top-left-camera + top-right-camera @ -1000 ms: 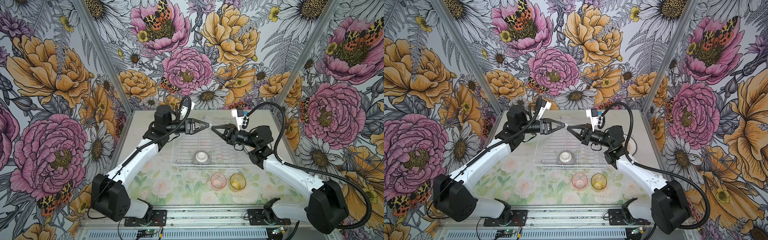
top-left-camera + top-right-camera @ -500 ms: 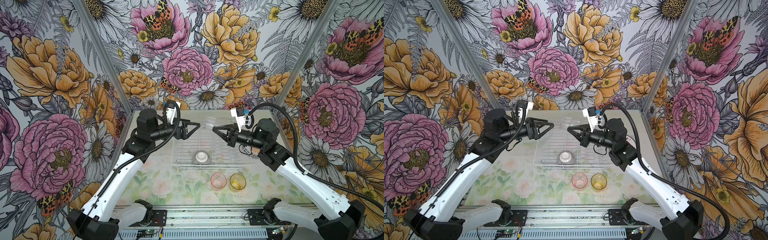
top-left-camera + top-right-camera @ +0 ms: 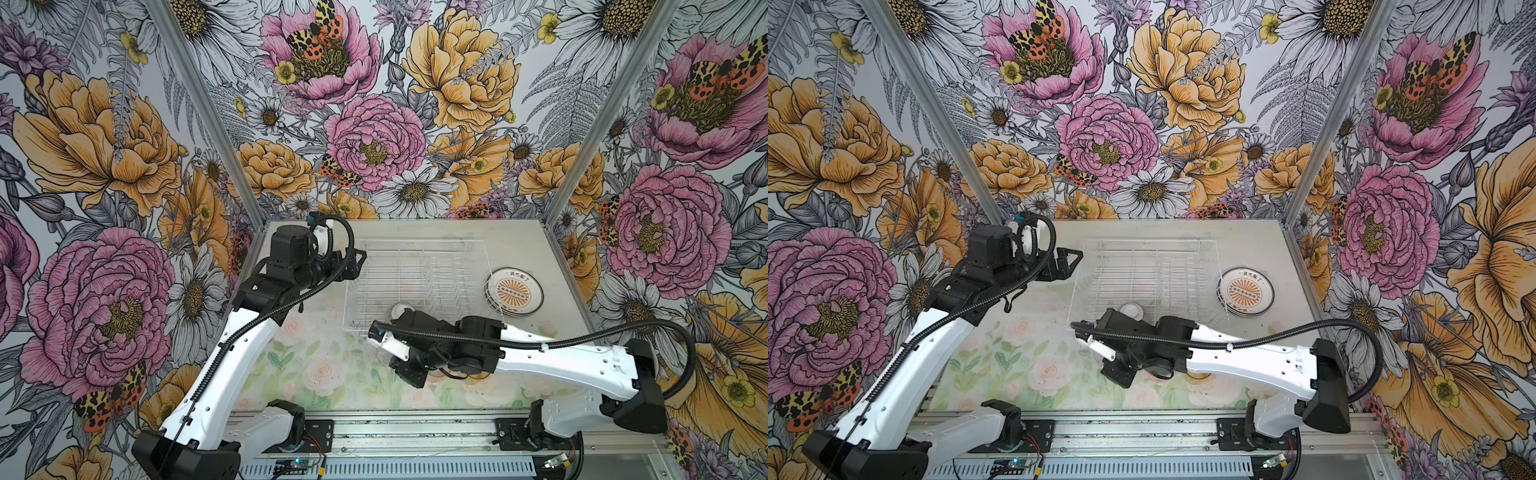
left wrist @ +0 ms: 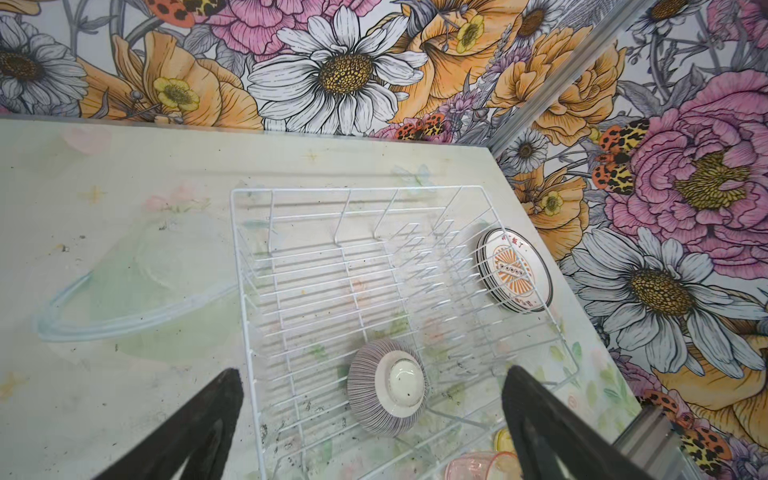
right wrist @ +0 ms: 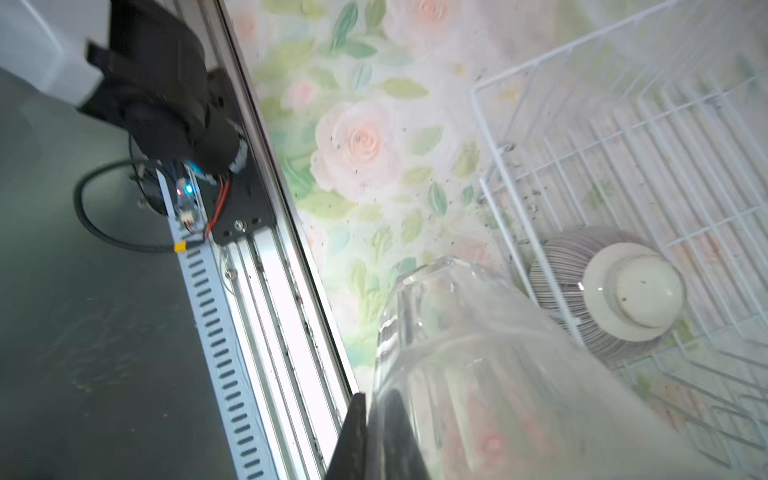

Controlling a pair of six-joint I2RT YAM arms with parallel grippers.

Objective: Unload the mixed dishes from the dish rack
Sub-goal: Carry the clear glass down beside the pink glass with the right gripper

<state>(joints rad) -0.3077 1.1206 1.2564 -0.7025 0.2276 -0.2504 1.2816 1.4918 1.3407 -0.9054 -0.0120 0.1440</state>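
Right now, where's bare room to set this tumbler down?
Free: mat in front of the dish rack's near-left corner, between the left arm and the right gripper holding the clear tumbler. Crowded: pink tumbler and amber tumbler under the right arm; plates right of the rack.

Dish rack [image 3: 419, 241]: 1. Striped bowl [image 4: 388, 392]: 1, upside down inside the rack, near its front edge. Plates [image 3: 514, 291]: 1 stack just right of the rack, orange sunburst plate on top. More rims show under it, exact count can't tell. Tumblers: 3 total: 1 clear tumbler in the right gripper, 1 pink tumbler and 1 amber tumbler just outside the rack's front edge.
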